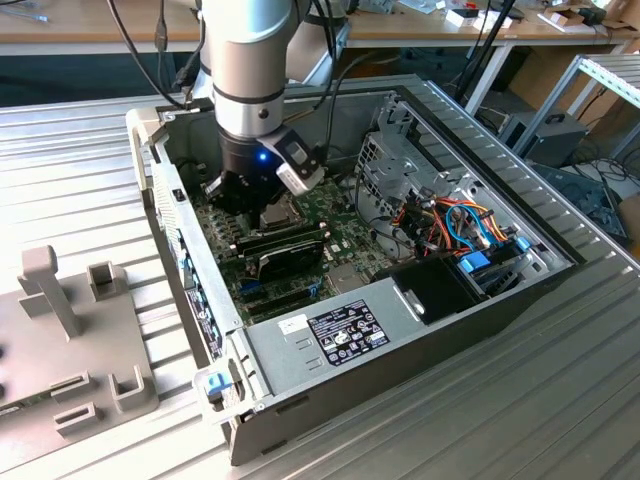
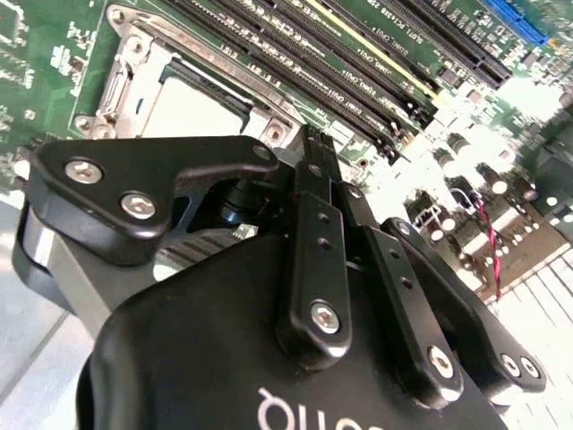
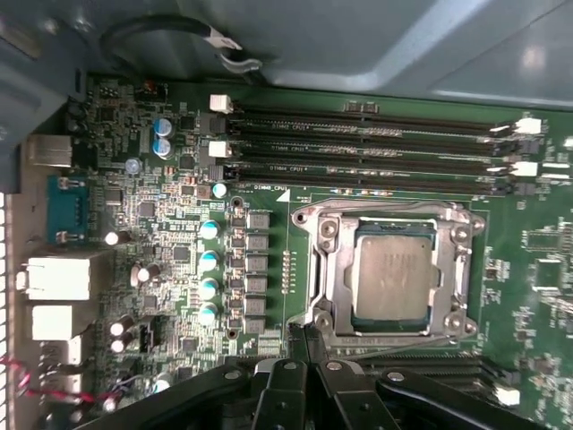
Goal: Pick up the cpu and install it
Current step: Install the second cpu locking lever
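Silver-grey and flat, the cpu [image 3: 392,276] lies seated inside the socket [image 3: 387,270] on the green motherboard [image 3: 170,269], framed on all sides by the socket's metal bracket; in the second wrist view its pale top [image 2: 190,109] shows just beyond the black linkage of the gripper [image 2: 309,148]. The gripper's fingers [image 3: 298,345] meet in a narrow point with no gap between them, so the pincer is closed, and nothing sits between the tips. In the first wrist view that point hangs just beside the near edge of the socket frame, apart from the chip's top.

In the exterior view the arm [image 1: 252,70] reaches down into the open computer case [image 1: 540,290], which lies on its side on a ribbed metal table [image 1: 80,160]. The gripper [image 1: 262,200] sits low over the motherboard, toward the exterior view's left half of the case. Just nearer the camera lies a long black expansion card [image 1: 285,252]. At the near end of the case sits the grey power supply [image 1: 330,335] with a dark label on it. Toward the exterior view's right, a metal drive cage [image 1: 400,165] stands beside a bundle of orange and blue cables [image 1: 470,225].

Rows of long black memory slots [image 3: 376,143] run beside the socket, on the side away from the fingers. A grey fixture [image 1: 60,340] with upright blocks rests on the table at the exterior view's left, well apart from the case.
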`<state>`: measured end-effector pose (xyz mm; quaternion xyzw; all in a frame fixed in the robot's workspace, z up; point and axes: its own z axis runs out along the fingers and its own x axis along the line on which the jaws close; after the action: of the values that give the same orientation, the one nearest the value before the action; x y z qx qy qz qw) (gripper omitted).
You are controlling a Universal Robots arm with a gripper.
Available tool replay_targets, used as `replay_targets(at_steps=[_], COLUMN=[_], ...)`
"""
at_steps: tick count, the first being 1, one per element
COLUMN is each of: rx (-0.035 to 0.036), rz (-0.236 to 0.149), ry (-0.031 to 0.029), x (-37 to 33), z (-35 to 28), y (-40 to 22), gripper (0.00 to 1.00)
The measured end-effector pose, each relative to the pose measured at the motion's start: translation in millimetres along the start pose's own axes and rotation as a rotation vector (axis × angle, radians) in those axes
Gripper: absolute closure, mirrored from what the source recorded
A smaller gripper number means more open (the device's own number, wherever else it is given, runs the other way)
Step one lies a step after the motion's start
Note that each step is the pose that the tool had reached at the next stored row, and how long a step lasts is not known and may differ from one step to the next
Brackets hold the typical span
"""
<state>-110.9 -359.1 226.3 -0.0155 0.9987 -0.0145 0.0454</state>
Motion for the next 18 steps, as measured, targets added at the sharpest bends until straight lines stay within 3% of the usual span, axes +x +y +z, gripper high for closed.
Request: replay_targets(at_steps=[2, 6, 12, 18], rx=[0.0002, 0.0005, 0.0042, 0.0044], rz=[0.0, 0.0, 0.0, 0.0], ry=[0.0, 0.0001, 0.0002, 0.0004], x=[-0.4, -0.6, -2.7, -5.7], z=[-4.7, -6.4, -29.5, -31.2], y=[-0.1, -0.2, -0.9, -1.0], gripper=[0.89, 0.89, 0.89, 0.89])
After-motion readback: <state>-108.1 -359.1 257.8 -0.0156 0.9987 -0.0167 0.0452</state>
